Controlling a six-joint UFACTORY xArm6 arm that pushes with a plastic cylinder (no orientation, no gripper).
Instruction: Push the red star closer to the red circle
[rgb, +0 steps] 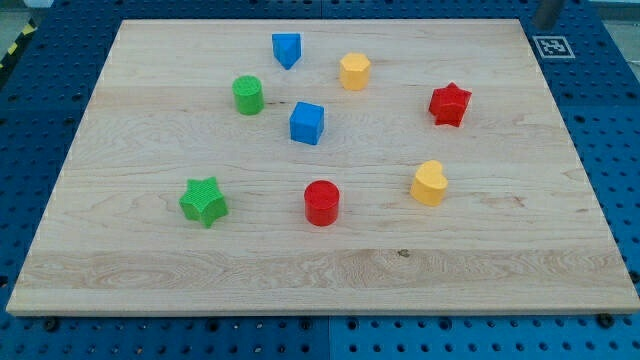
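Board (500, 250): red star (450, 104), my tip (546, 24) upper-right

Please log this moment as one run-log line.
tip: upper-right | red star: view's right, untouched | red circle: lower centre, apart from star | yellow heart: between them, rightward | push: not started

Eight small blocks sit on one wooden board (560, 200). Two are red, a red star (450, 104) and a red circle (322, 203); two are green, a green star (204, 201) and a green round block (248, 95); two are blue, a blue cube (307, 123) and a blue block with a pointed end (286, 49); and two are yellow, a yellow heart (429, 184) and a yellow block with flat sides (354, 71). That makes two stars, two round blocks, and one each of the cube, the heart, the pointed block and the flat-sided block.
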